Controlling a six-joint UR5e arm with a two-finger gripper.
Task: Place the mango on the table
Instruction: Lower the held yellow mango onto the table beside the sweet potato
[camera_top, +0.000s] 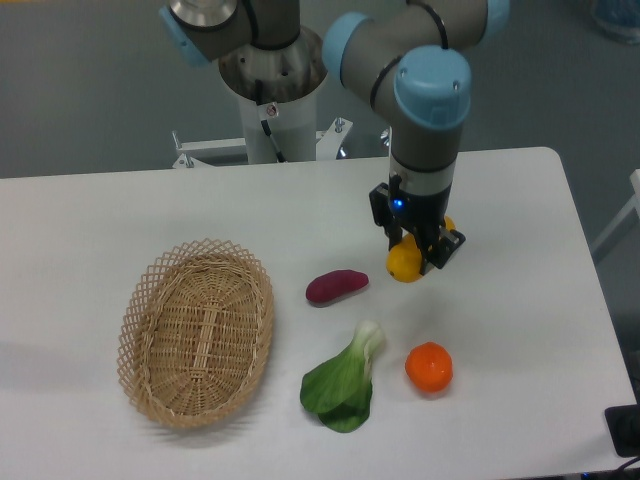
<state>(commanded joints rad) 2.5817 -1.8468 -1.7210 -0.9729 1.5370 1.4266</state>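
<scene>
1. The arm reaches from its base at the desk's far edge, wrist pointing straight down over the right-centre of the desk (520, 300).
2. The end effector (415, 262) is clamped narrowly around the mango (404, 264), whose yellow lower end shows below and between the fingers.
3. The mango is held over the white surface; whether it touches the desk cannot be told.
4. Just to the left lies a purple sweet potato (336, 286), near the mango but apart from it.
5. In front, towards the near edge, are a tangerine (429, 367) and a leafy green vegetable (344, 382).
6. A wicker basket (196, 332) lies well apart on the left.
7. Bare desk stretches from the end effector to the right edge and rounded far-right corner.
</scene>
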